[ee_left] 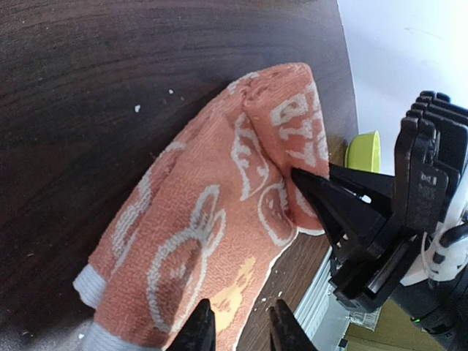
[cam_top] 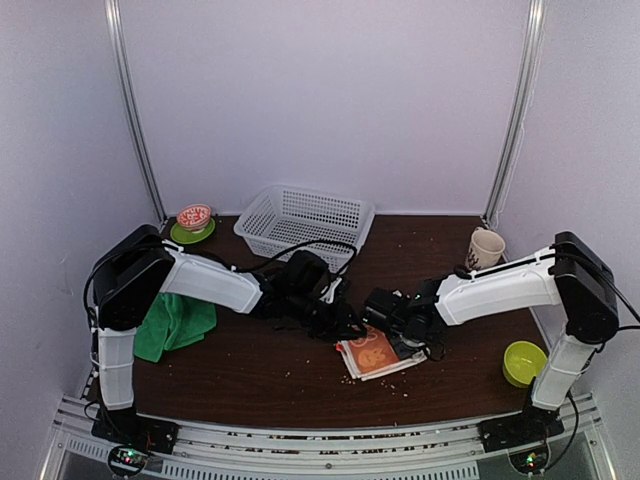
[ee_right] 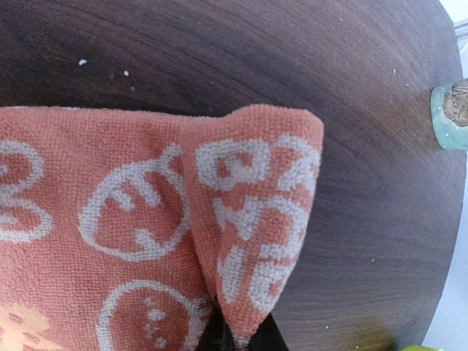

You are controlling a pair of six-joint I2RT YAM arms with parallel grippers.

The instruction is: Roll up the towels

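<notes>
The orange towel [cam_top: 372, 352] with white cartoon prints lies folded near the table's middle, slightly right. My right gripper [ee_right: 241, 342] is shut on a raised fold of the orange towel [ee_right: 248, 219] at one corner, lifting it off the wood. In the left wrist view the right gripper's black fingers [ee_left: 325, 201] pinch that fold. My left gripper [ee_left: 241, 333] hovers open just over the orange towel [ee_left: 212, 234], at its back left edge, with nothing between its fingertips. The green towel [cam_top: 175, 325] lies bunched at the table's left, beside the left arm.
A white plastic basket [cam_top: 305, 220] stands at the back centre. A pink bowl on a green saucer [cam_top: 194, 224] is back left, a cream cup [cam_top: 485, 248] back right. A lime bowl [cam_top: 524, 362] sits front right. Crumbs dot the dark wood table [cam_top: 260, 370].
</notes>
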